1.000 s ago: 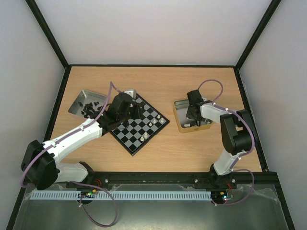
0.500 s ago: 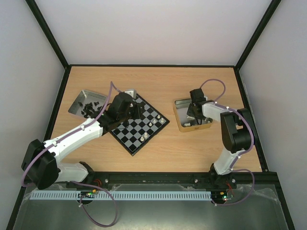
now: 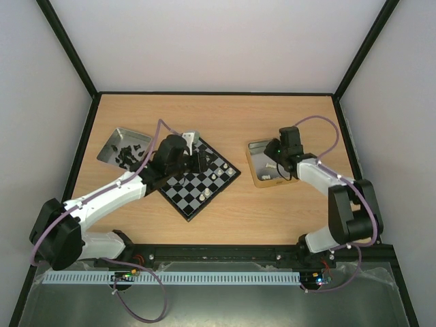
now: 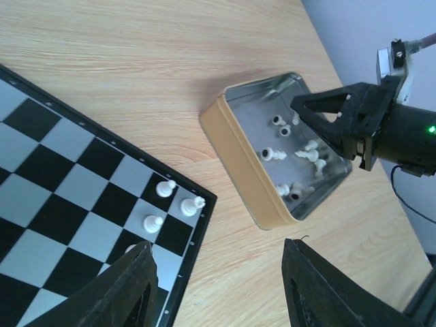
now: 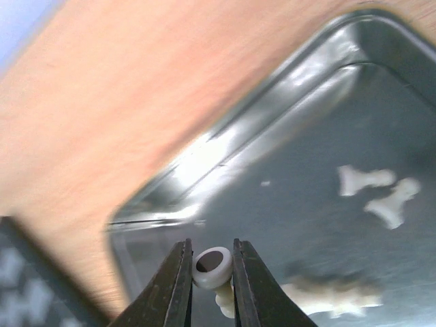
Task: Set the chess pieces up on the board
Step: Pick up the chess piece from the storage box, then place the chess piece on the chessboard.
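Observation:
The board (image 3: 182, 195) lies left of centre, with a few white chess pieces (image 3: 214, 176) on it. In the left wrist view four pieces (image 4: 192, 204) stand at the board's (image 4: 61, 184) near corner. My left gripper (image 3: 199, 161) hovers over the board's far right part, open and empty (image 4: 218, 276). My right gripper (image 3: 280, 165) is inside the gold-sided tin (image 3: 261, 180). It is shut (image 5: 211, 242) on a white chess piece (image 5: 212, 267), held base up just above the tin floor (image 5: 306, 136).
Several white pieces (image 4: 308, 153) lie loose in the tin (image 4: 238, 160). A metal tray (image 3: 107, 147) with dark pieces stands left of the board. Dark frame rails border the table.
My right arm has swung its elbow out to the right, with the gripper staying in the tin. My left gripper has shifted a little right over the board.

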Controlling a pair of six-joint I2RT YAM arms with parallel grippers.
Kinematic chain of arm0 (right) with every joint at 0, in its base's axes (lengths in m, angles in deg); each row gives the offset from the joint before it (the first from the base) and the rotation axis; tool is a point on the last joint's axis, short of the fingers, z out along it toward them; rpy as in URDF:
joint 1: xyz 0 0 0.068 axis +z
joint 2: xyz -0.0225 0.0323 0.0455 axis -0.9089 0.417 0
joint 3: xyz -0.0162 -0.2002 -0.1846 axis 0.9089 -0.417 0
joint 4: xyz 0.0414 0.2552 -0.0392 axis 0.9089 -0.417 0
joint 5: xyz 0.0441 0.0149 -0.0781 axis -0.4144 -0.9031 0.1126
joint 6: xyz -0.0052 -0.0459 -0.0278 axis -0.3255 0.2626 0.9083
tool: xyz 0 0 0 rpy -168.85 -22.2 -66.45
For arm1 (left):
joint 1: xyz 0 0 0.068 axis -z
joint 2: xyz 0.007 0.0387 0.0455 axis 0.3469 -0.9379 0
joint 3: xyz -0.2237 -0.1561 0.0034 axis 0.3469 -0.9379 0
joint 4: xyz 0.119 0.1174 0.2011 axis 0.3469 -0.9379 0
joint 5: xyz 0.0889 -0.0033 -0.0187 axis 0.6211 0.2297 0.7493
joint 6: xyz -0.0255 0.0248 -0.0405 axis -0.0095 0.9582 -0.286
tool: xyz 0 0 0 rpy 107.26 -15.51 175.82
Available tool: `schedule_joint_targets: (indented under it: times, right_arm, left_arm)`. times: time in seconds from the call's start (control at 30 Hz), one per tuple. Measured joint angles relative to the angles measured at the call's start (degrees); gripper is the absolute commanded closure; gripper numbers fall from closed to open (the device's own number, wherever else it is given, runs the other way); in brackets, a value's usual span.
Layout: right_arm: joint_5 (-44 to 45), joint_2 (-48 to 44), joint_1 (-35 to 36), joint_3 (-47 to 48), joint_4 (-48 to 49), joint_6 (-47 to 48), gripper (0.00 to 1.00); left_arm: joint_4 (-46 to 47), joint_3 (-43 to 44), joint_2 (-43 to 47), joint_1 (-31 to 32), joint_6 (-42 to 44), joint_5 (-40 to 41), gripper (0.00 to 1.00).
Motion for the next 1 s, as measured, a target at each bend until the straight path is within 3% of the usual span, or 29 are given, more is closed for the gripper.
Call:
schedule_joint_targets:
  times: [0.23,0.53,0.83,1.0]
  right_arm:
    - [-10.8,-8.4,1.5,-7.4,13.3,-17.9,0.87]
    - [-17.6,-9.7,13.4,-8.9,27.7,-40.8,0.87]
    - [-21.1,-4.7,21.7,-8.7,36.9,-53.5,0.87]
    - [-22.9,-3.0,24.7,-8.5,39.8,-57.8,0.88]
  left_arm:
    - [5.8,-2.7,0.1,0.0,-1.5,-4.5,0.45]
    - [15.2,-9.4,1.2,0.0,-6.8,-5.8,0.46]
    - [24.2,-14.8,4.2,0.0,-10.2,-4.7,0.47]
    - [27.6,-15.5,4.7,-0.2,-10.0,-2.7,0.58]
